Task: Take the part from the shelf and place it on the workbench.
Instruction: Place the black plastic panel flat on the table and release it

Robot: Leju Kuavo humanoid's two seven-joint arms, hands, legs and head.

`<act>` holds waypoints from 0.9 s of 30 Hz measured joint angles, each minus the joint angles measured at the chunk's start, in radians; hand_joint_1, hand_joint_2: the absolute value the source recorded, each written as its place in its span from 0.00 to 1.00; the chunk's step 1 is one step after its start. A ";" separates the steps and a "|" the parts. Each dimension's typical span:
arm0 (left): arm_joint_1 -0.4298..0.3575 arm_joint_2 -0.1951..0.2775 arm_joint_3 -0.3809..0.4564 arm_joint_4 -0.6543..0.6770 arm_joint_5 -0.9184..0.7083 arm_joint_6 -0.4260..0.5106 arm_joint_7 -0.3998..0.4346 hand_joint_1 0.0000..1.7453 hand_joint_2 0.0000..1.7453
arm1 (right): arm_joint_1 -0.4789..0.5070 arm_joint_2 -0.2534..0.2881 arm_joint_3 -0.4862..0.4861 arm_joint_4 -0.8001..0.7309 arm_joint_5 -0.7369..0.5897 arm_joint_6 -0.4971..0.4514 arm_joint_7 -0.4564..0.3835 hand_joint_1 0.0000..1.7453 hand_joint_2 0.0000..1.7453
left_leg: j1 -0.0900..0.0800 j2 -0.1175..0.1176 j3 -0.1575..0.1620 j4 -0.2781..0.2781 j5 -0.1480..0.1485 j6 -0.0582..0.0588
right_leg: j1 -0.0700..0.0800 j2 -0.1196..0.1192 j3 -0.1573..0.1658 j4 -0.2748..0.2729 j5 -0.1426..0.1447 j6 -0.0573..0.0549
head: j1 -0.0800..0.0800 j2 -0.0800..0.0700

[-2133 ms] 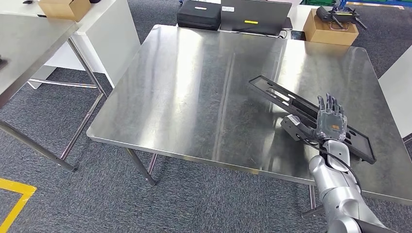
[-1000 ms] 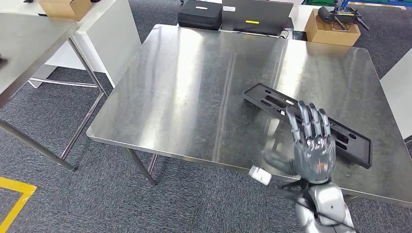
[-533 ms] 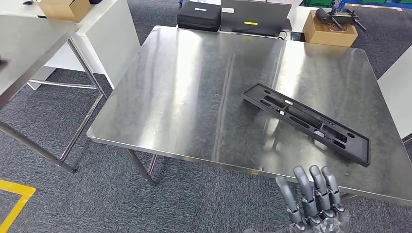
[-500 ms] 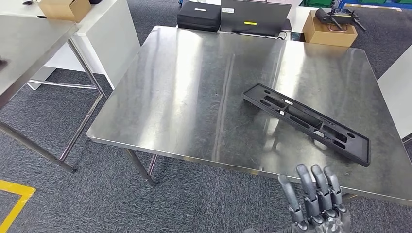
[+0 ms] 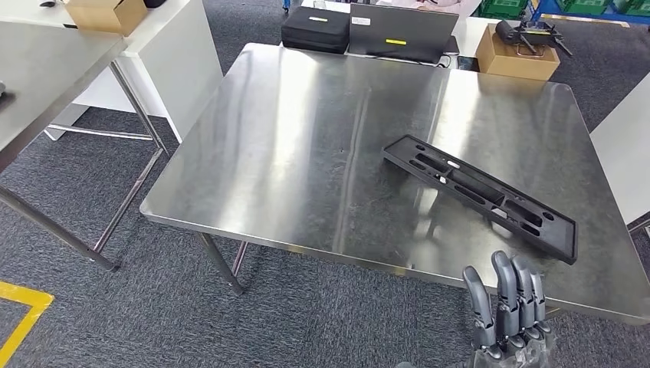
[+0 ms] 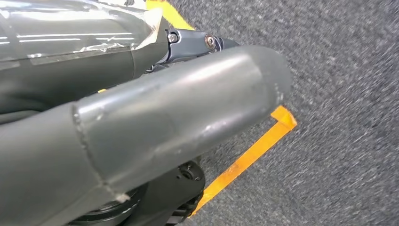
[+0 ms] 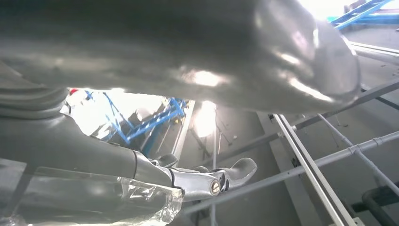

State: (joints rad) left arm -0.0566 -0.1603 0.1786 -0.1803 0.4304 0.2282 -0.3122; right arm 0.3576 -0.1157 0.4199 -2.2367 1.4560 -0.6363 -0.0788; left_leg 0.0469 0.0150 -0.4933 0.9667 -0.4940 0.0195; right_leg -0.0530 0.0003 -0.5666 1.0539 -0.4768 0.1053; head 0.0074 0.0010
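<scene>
The part (image 5: pixel 479 195) is a long black plastic frame with several slots. It lies flat on the steel workbench (image 5: pixel 291 153), at an angle, towards the right front corner. My right hand (image 5: pixel 508 310) is in front of the workbench's front edge, fingers straight and pointing up, and holds nothing; it is well clear of the part. The right wrist view shows the same hand (image 7: pixel 188 47) against the ceiling, with nothing in it. My left hand (image 6: pixel 141 132) hangs over the grey carpet with its fingers extended and nothing held.
A second steel table (image 5: pixel 46 69) stands at the left with a cardboard box (image 5: pixel 103 14) behind it. Beyond the workbench are a black case (image 5: pixel 316 29), a dark laptop (image 5: pixel 402 31) and another box (image 5: pixel 517 52). A white table (image 5: pixel 625 146) borders the right side.
My right hand released the part and drew back off the workbench, rising as it went. The part now lies flat on the steel. The camera shifted slightly.
</scene>
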 joint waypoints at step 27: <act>0.001 -0.008 0.065 0.000 0.056 0.049 -0.010 0.00 0.00 | 0.043 0.415 -0.711 0.530 -1.202 0.015 -0.605 0.00 0.00 | -0.036 0.004 -0.047 0.012 0.023 0.041 | 0.038 0.006 -0.113 0.246 -0.099 -0.056 | -0.008 0.000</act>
State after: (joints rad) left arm -0.0555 -0.1683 0.2432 -0.1808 0.4862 0.2770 -0.3222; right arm 0.4007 0.2991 -0.2915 -1.7065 0.2537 -0.6213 -0.6836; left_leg 0.0109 0.0195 -0.5401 0.9792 -0.4714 0.0605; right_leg -0.0148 0.0065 -0.6793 1.2997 -0.5761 0.0491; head -0.0008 0.0009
